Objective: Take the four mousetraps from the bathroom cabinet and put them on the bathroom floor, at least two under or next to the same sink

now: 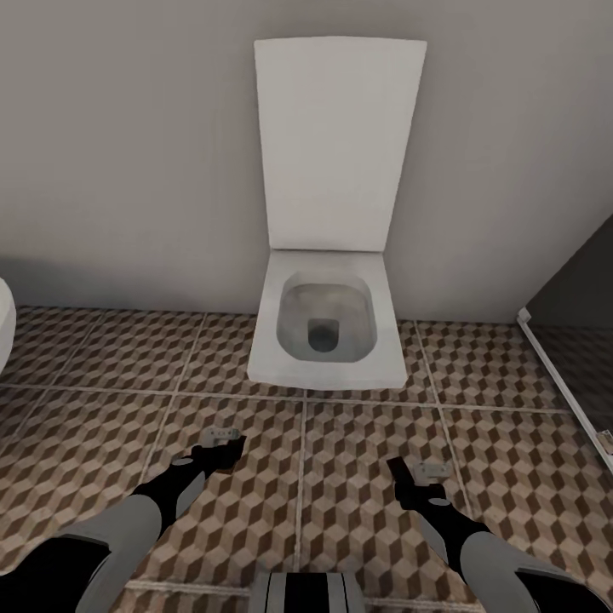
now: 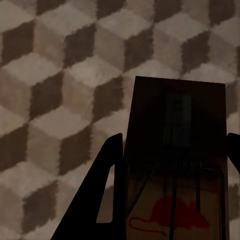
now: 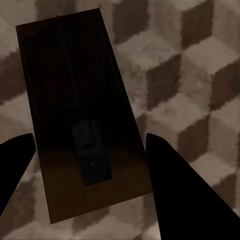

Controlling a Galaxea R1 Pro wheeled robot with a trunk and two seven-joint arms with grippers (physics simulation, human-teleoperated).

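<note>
In the left wrist view, a brown wooden mousetrap (image 2: 175, 115) with a red mouse print sits between the dark fingers of my left gripper (image 2: 175, 165), which is shut on it. My right gripper (image 3: 90, 150) holds a second mousetrap (image 3: 65, 65) the same way. In the head view both grippers (image 1: 223, 447) (image 1: 419, 478) hang low over the cube-patterned bathroom floor (image 1: 340, 528), each with a small trap (image 1: 223, 434) (image 1: 434, 469) at its tip. The cabinet and most of the sink are out of view.
A white wall-hung toilet (image 1: 328, 366) with its lid (image 1: 339, 145) up stands straight ahead against the grey wall. A dark glass partition (image 1: 579, 289) with a white frame (image 1: 558, 379) closes the right side. A white rounded fixture (image 1: 4, 328) pokes in at the left edge.
</note>
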